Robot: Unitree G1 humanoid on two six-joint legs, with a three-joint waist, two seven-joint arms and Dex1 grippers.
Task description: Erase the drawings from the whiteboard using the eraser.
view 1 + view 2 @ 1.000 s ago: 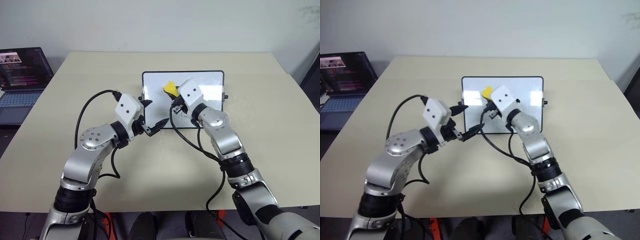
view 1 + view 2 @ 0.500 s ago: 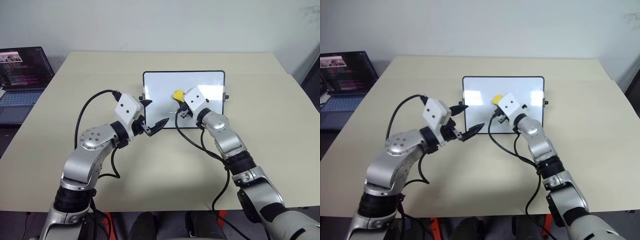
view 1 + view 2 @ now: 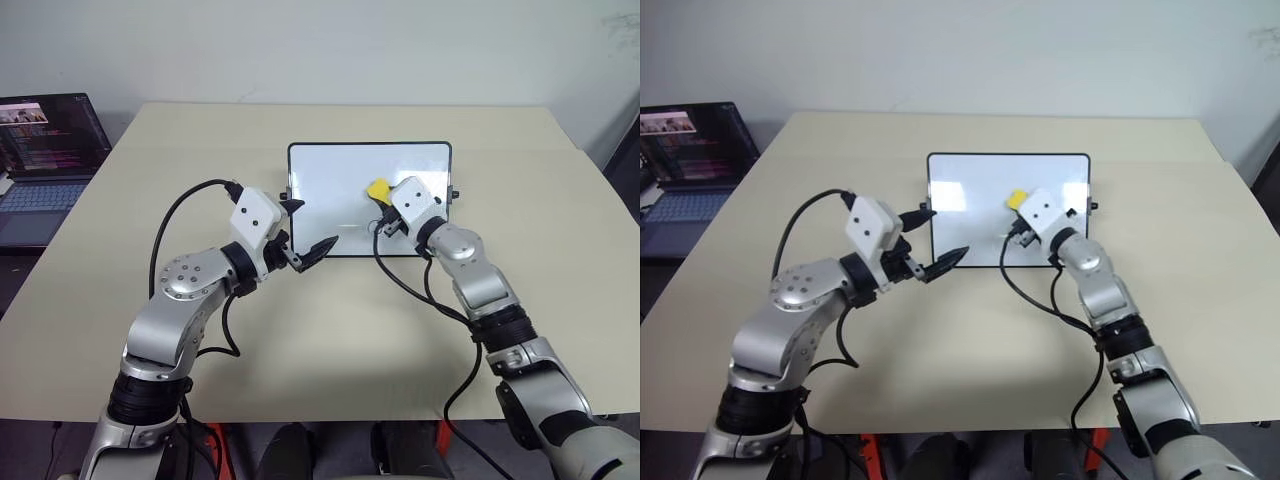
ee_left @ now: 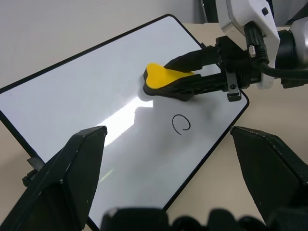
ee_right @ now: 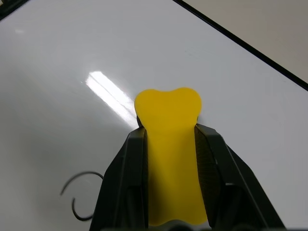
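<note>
Landmark: the whiteboard (image 3: pixel 330 200) lies flat on the beige worktop (image 3: pixel 520 300), about mid-width and towards the far side, with its long sides running across the view.
Eraser: the yellow eraser (image 3: pixel 377 189) sits on the whiteboard's surface, in its right half and nearer the far edge than the near one; its dark underside faces the board.
Right claw: the right claw (image 5: pixel 169 144) is clamped on the eraser, one black finger (image 5: pixel 126 168) pressed against each long side, the eraser's rounded end sticking out past the fingertips. The claw reaches in over the whiteboard's right near corner.
Drawings: one small black loop (image 4: pixel 181 123) shows on the whiteboard, just beside the eraser on the side towards the near edge, apart from it and not covered. The rest of the board that can be seen is plain glossy white with a bright streak of reflected light.
Left claw: the left claw (image 3: pixel 312 228) hovers at the whiteboard's left near corner, its two black fingers spread wide with nothing between them.
Laptop: an open laptop (image 3: pixel 45 150) stands well to the left of the whiteboard, off the worktop's left edge, its screen lit.
</note>
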